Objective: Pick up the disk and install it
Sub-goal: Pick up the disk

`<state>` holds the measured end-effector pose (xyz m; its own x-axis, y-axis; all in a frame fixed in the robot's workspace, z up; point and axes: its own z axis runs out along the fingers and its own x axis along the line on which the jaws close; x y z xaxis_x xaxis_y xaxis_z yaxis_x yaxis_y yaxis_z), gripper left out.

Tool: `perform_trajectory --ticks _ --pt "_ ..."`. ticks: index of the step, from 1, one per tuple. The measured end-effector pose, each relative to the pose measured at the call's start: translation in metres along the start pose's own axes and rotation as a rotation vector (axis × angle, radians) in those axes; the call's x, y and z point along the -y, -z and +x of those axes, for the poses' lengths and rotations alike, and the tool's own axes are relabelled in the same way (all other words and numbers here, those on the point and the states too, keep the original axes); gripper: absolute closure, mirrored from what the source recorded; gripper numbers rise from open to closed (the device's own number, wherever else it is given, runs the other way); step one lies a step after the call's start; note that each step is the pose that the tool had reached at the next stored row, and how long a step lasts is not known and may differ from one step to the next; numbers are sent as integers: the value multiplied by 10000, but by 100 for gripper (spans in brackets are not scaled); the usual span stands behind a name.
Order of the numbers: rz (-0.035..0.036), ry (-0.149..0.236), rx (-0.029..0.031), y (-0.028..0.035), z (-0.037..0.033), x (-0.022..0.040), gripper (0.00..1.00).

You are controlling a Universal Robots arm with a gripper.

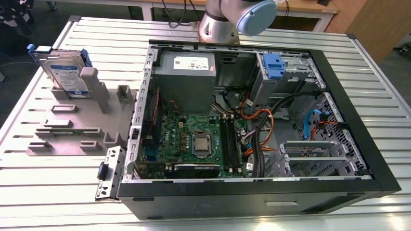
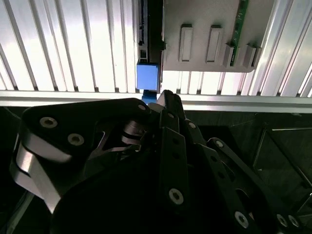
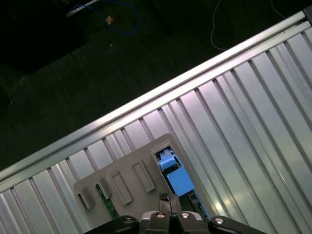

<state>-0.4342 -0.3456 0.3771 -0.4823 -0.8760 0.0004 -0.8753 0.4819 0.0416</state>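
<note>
The disk (image 1: pixel 67 74), a silver drive with a white-and-blue label and a blue side frame, stands on edge in a grey slotted holder (image 1: pixel 70 126) on the slatted table, at the exterior view's left of the open computer case (image 1: pixel 257 120). In both wrist views I look down on the disk's blue frame (image 3: pixel 178 181) (image 2: pixel 147 76) from well above it. My gripper (image 3: pixel 170 200) (image 2: pixel 165 96) hangs over that blue end, apart from it, with its black fingers closed together and nothing between them.
The case holds a motherboard (image 1: pixel 196 142), cables, a grey power supply (image 1: pixel 186 65) and a blue bracket (image 1: pixel 274 65) at the drive bay. A green board (image 2: pixel 240 22) stands in another holder slot. The table edge (image 3: pixel 146 102) and the dark floor lie just beyond the holder.
</note>
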Motion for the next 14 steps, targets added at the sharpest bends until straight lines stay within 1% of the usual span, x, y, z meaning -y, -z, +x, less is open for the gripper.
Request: perform_trajectory --ticks 4,14 --pt "6 119 -2 0 0 0 89" --pt "8 138 -2 0 0 0 89"
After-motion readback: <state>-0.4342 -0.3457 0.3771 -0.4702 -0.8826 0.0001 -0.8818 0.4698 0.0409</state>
